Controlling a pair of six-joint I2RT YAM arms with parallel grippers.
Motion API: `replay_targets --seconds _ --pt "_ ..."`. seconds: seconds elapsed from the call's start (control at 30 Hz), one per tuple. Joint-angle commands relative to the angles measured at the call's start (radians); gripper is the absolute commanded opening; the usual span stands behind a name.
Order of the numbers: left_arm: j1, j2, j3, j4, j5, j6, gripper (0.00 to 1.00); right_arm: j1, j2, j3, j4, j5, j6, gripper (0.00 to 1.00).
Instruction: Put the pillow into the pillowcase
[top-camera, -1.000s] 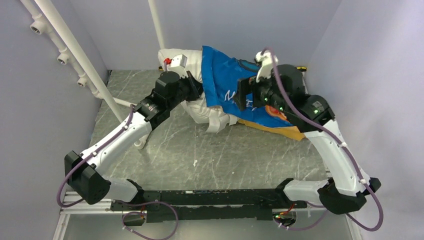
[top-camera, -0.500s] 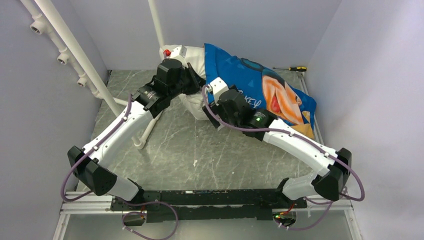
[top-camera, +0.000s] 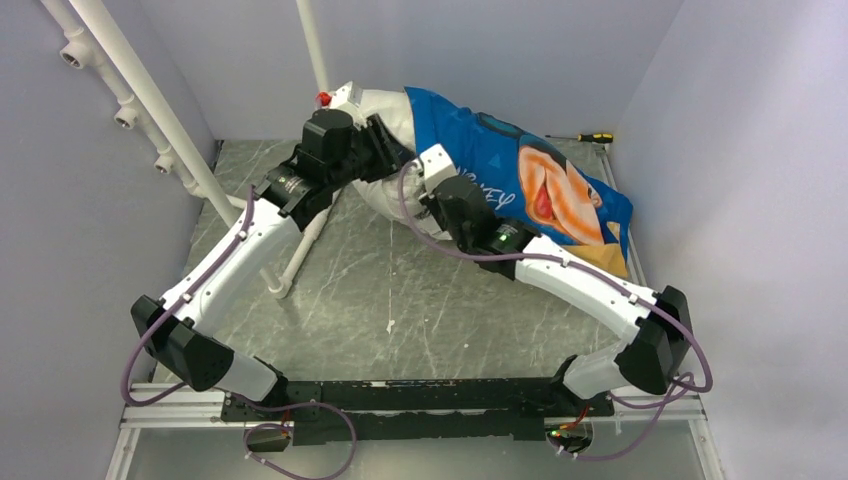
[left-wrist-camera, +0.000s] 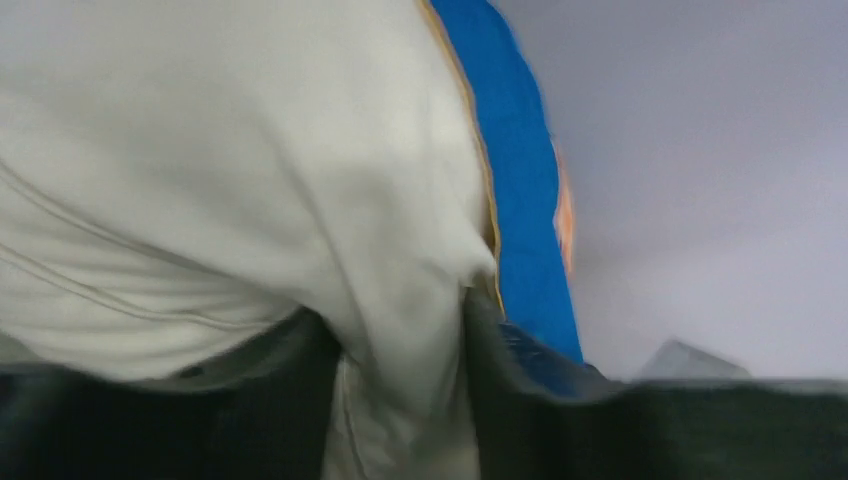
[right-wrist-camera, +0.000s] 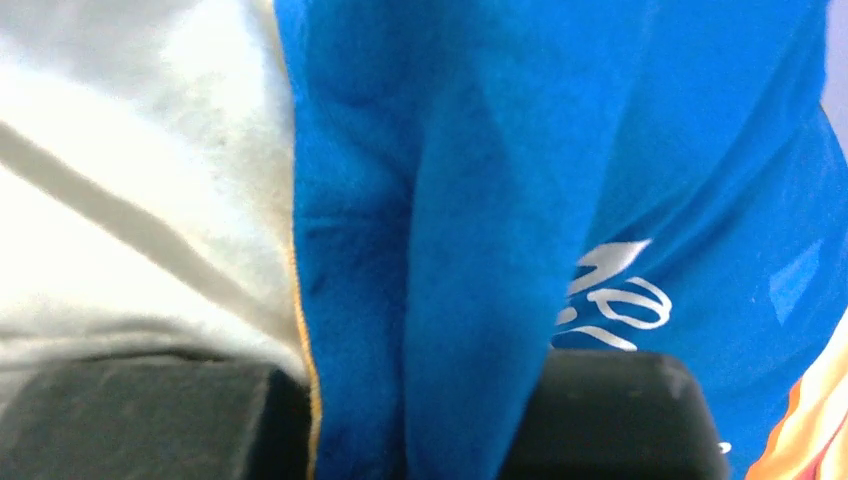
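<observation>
Plump white stuffed pillow: at far edge of grey marbled table, mostly sheathed in thin blue Mickey Mouse fabric pillowcase, one white end bare at left.
Left gripper: fold of pillow between fingers; pinched or slack, cannot tell through blur.
Right gripper: clamped on blue fold beside open hem.
Risk: thin fold sliding out of pinch under pull; hem riding back off bulging end if pillow unanchored.
</observation>
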Motion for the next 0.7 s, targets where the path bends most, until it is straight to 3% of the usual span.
replay_targets --seconds 0.0,0.07,0.13,0.27,0.4,0.53,0.67 --pt "0.011 -0.083 0.095 0.099 0.091 0.058 0.71 -0.091 -0.060 0.135 0.076 -0.126 0.107 0.00" --pt "0.024 -0.094 0.112 0.060 0.081 0.095 0.89 -0.150 -0.060 0.191 0.013 -0.208 0.173 0.00" --pt "0.031 -0.109 0.129 0.022 0.072 0.149 0.95 -0.218 -0.052 0.259 -0.054 -0.303 0.248 0.00" --pt "0.031 -0.167 0.042 0.064 0.165 0.257 0.95 -0.309 0.019 0.482 -0.205 -0.448 0.304 0.00" --pt "-0.009 -0.238 -0.188 0.300 0.442 0.364 0.91 -0.326 0.122 0.734 -0.376 -0.523 0.312 0.00" --pt "-0.144 -0.239 -0.382 0.479 0.479 0.555 0.91 -0.329 0.215 0.922 -0.473 -0.595 0.333 0.00" --pt "-0.158 -0.134 -0.510 0.707 0.496 0.590 0.88 -0.329 0.263 1.050 -0.536 -0.653 0.359 0.00"
